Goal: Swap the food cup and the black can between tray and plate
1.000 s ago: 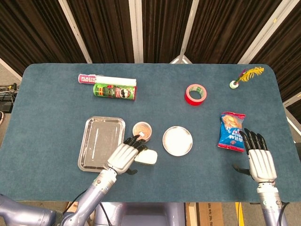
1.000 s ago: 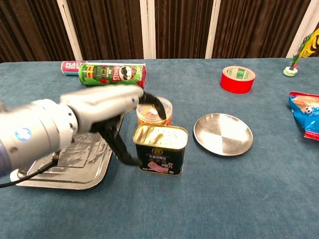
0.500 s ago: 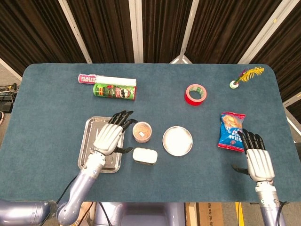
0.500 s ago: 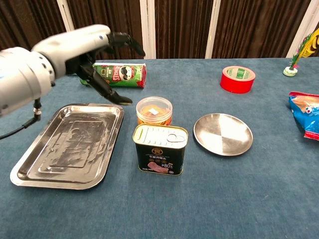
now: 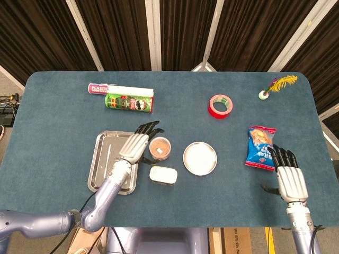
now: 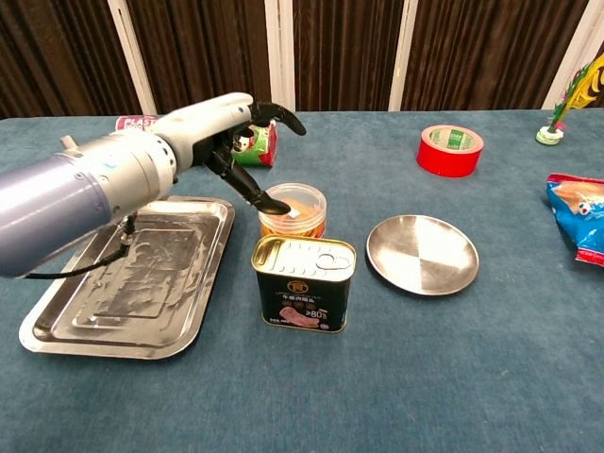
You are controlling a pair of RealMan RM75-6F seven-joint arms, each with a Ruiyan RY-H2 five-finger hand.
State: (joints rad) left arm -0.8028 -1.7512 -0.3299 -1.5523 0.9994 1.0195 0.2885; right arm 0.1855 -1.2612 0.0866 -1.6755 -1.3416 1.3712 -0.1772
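The food cup (image 5: 160,148) (image 6: 293,209), clear plastic with an orange filling, stands on the table between the steel tray (image 5: 106,161) (image 6: 142,283) and the round steel plate (image 5: 199,158) (image 6: 422,253). The black can (image 5: 163,174) (image 6: 304,283) stands upright on the table just in front of the cup. My left hand (image 5: 139,143) (image 6: 212,127) hovers at the cup's left side, fingers spread and arched over it, thumb tip near the rim, holding nothing. At the table's front right my right hand (image 5: 288,177) hovers open. Tray and plate hold nothing.
A green chips tube (image 5: 130,102) (image 6: 255,140) and a pink-and-white box (image 5: 119,88) lie at the back left. A red tape roll (image 5: 221,106) (image 6: 450,149), a blue snack bag (image 5: 261,147) (image 6: 578,215) and a feathered toy (image 5: 275,86) sit to the right.
My left hand moved away from the black can, rose over the tray, then swung right to the food cup's side. The can stays on the table. The right hand has not moved.
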